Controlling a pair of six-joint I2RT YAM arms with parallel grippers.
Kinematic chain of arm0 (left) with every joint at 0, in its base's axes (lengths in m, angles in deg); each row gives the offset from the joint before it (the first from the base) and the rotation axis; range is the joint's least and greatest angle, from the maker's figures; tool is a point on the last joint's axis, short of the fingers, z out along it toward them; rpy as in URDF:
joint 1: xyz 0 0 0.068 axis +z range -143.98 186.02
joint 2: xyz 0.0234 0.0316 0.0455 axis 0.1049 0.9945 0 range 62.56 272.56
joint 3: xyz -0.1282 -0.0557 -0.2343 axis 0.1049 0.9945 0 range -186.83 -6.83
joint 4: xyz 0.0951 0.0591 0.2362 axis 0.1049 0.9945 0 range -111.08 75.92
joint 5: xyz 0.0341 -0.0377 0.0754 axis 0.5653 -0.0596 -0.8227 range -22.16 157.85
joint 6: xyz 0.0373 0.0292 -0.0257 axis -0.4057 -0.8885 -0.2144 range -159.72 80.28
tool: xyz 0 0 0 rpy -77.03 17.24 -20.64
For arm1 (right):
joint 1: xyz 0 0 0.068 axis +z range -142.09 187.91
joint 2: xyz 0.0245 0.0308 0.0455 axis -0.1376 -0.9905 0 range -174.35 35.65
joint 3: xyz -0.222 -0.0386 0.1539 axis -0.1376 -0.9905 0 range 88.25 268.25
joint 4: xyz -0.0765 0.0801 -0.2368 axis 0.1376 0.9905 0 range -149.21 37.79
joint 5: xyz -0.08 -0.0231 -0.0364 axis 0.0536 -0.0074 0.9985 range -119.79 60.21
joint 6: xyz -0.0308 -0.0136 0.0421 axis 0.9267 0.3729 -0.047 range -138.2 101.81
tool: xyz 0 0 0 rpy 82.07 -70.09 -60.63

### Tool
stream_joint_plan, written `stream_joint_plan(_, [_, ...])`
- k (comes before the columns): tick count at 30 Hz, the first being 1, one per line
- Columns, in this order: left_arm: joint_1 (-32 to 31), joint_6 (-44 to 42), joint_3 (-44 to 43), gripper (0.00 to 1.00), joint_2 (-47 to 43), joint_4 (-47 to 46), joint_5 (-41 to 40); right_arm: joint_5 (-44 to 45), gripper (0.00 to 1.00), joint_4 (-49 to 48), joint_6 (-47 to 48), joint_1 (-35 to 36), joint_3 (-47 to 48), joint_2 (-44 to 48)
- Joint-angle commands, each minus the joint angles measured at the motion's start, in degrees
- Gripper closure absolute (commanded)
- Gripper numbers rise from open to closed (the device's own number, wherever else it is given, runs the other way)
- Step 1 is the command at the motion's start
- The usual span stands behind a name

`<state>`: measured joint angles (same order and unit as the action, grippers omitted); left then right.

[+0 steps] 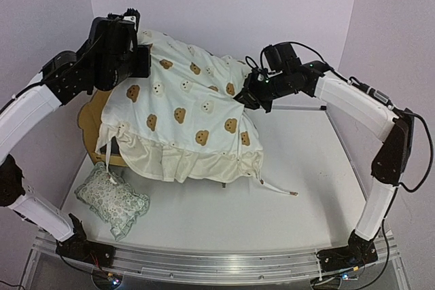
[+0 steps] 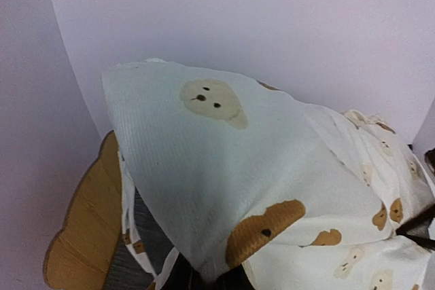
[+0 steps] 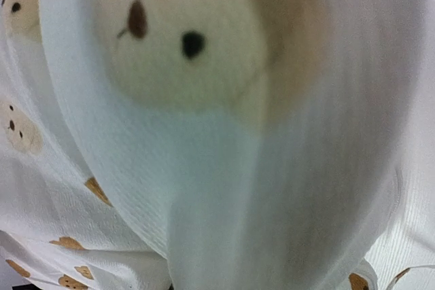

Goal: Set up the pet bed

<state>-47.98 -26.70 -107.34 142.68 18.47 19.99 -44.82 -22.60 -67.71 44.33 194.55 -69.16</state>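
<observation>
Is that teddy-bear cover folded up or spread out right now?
Spread out. The cover hangs stretched between the left end effector and the right end effector, draped over the wooden bed.

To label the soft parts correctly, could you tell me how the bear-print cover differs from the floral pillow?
The bear-print cover is far larger than the floral pillow. The cover hangs raised and draped over the pet bed; the pillow lies flat on the table. The cover shows brown and cream bear faces; the pillow a pale floral print. Both are pale, ruffled fabric.
</observation>
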Motion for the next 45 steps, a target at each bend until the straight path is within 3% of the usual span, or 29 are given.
stream_joint_plan(1, [8.03,-9.61,-5.11,0.96,3.32,-8.27,1.63,2.61,1.00,-2.42,-2.44,1.14,8.35,-4.76])
stream_joint_plan(8, [21.66,-10.16,-9.86,0.99,10.42,-6.25,11.10,3.96,1.00,-2.43,-4.09,3.29,14.60,-11.10])
stream_joint_plan(17, [32.97,-7.99,-10.54,1.00,16.77,-4.11,17.30,4.62,1.00,-2.50,-5.47,5.24,19.91,-19.58])
stream_joint_plan(28, [33.86,-5.29,-12.14,1.00,20.65,0.74,13.08,14.73,1.00,-2.66,1.21,4.51,23.21,-25.86])
stream_joint_plan(35, [34.92,-5.81,-8.99,1.00,22.50,-1.29,10.28,13.79,1.00,-3.80,1.59,3.77,28.20,-32.49])
stream_joint_plan(40, [36.91,-5.02,-7.13,0.96,25.44,-3.74,11.70,18.20,1.00,-5.84,1.85,3.61,26.43,-33.80])
stream_joint_plan(42, [37.83,-1.91,-8.07,0.81,26.93,-1.87,9.51,18.14,0.74,-8.64,3.33,3.35,24.78,-33.86])
stream_joint_plan(43, [38.34,-0.10,-8.82,0.66,27.46,-0.60,9.38,17.10,0.54,-10.21,4.16,3.17,24.33,-33.90])
stream_joint_plan(45, [38.73,1.67,-9.94,0.42,27.18,0.76,10.44,15.06,0.31,-11.29,5.06,2.68,24.66,-33.70])
